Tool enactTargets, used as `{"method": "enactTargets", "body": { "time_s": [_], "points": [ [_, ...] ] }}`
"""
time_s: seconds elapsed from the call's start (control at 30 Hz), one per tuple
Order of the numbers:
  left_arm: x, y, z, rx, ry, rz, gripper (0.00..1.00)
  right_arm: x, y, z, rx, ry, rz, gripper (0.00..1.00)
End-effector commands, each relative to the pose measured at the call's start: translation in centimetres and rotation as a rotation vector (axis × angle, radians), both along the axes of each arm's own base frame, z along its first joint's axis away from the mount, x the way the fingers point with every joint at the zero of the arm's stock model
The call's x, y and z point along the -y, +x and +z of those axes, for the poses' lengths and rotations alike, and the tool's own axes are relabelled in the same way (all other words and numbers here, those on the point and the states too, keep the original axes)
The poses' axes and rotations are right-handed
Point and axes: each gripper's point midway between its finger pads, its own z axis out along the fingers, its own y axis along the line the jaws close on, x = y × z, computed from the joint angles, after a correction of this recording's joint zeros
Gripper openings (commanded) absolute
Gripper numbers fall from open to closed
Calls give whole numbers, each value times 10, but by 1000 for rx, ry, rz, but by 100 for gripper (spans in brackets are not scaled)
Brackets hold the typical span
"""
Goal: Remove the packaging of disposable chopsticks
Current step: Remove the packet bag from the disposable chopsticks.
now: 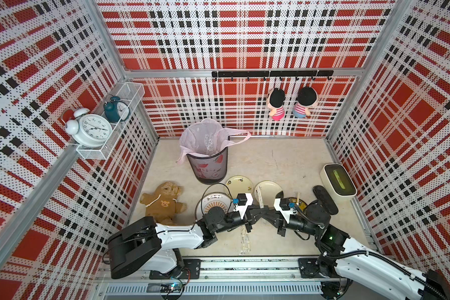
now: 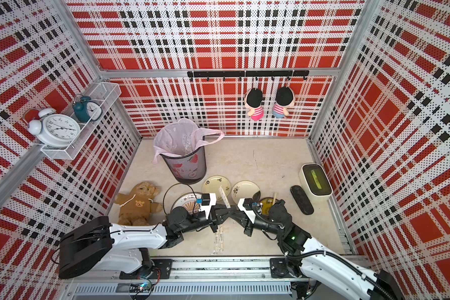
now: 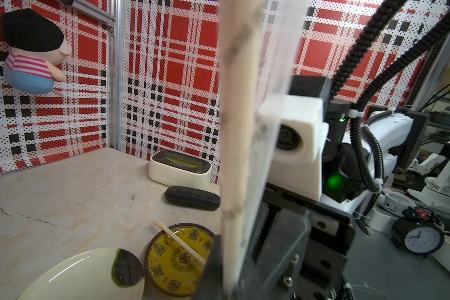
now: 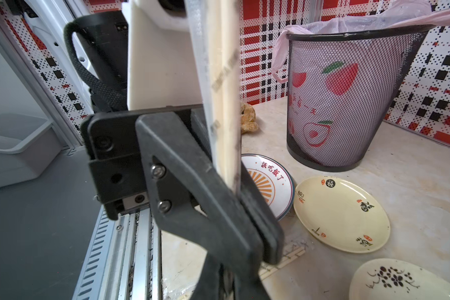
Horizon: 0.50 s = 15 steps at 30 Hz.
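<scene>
Both arms meet at the table's front middle. My left gripper (image 1: 257,211) (image 3: 226,283) is shut on a pair of disposable chopsticks (image 1: 259,198) (image 4: 225,104) still inside its clear packaging (image 3: 268,130). The pair sticks up out of the jaws. My right gripper (image 1: 267,211) (image 4: 218,288) faces it fingertip to fingertip, shut on the sleeve's lower end, where the film is partly hidden by the black fingers. A second wrapped pair (image 1: 245,239) (image 2: 218,239) lies on the table under the left wrist. A bare pair (image 1: 298,198) (image 3: 179,242) rests across the yellow bowl (image 3: 166,262).
A mesh bin (image 1: 208,168) with a pink liner stands behind. Three plates (image 1: 215,204) (image 1: 238,184) (image 1: 268,189) lie just beyond the grippers. The teddy bear (image 1: 164,202) is at the left. A black case (image 1: 325,200) and a white box (image 1: 338,181) are at the right.
</scene>
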Motion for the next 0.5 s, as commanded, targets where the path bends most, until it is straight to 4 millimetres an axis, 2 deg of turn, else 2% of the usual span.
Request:
{"method": "enactTargets", "body": {
  "time_s": [0.0,0.1,0.3,0.47],
  "points": [
    [-14,8,-80,-150,250,46,3,13,-15,97,289,281,7,0],
    [-13,8,-63,-125,211,47,8,13,-9,78,243,247,-20,0],
    [-20,8,-7,-38,62,76,36,8,1,32,127,158,-44,0],
    [-41,11,49,43,-83,157,56,5,3,8,72,124,-43,0]
  ]
}}
